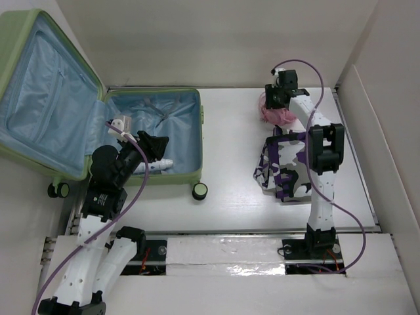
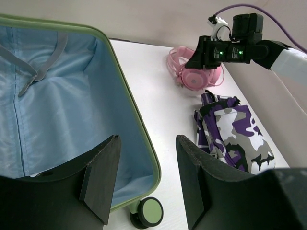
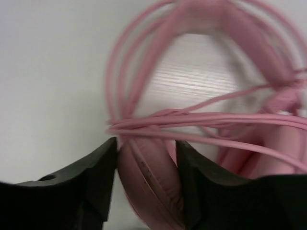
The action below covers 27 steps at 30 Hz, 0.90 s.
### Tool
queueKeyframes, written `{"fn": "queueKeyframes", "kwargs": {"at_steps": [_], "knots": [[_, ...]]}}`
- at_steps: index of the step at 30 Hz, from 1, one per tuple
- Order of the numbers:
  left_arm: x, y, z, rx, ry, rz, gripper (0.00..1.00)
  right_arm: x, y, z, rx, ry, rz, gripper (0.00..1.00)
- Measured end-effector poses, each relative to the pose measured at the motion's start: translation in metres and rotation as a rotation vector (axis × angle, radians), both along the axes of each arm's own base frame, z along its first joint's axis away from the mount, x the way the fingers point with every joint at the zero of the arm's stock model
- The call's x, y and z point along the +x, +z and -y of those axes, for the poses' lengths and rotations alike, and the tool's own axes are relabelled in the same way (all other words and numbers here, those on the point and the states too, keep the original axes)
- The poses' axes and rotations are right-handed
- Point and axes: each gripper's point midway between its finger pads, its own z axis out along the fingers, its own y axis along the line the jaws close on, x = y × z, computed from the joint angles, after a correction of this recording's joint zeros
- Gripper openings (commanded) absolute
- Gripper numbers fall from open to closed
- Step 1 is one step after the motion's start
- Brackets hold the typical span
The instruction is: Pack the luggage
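One suitcase sits open on the left of the worktop, lid tilted back to the left, blue lining showing. We see a white bottle lying in the base by the near wall. Left pincer hangs over the middle of the base, jaws apart, nothing between them. Right pincer, far right, is clamped on the ear cup of the pink headphones. A purple camo cloth lies just beside them.
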Motion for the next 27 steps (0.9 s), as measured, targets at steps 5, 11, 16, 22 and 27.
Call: {"fn": "queueKeyframes", "kwargs": {"at_steps": [5, 11, 16, 22, 27], "knots": [[0.000, 0.000, 0.000, 0.000, 0.000, 0.000, 0.46, -0.013, 0.011, -0.029, 0.087, 0.058, 0.018, 0.02], [0.000, 0.001, 0.000, -0.001, 0.000, 0.003, 0.46, -0.021, 0.068, -0.040, 0.199, 0.075, 0.104, 0.00], [-0.001, 0.001, 0.000, -0.001, 0.000, 0.004, 0.46, -0.047, 0.158, -0.061, 0.264, 0.130, 0.279, 0.00], [0.000, 0.001, -0.001, -0.001, 0.004, 0.004, 0.46, -0.105, 0.244, -0.164, 0.424, 0.359, 0.445, 0.00], [0.000, 0.001, -0.001, -0.001, 0.008, 0.005, 0.46, -0.147, 0.253, -0.287, 0.597, 0.587, 0.395, 0.02]]}}
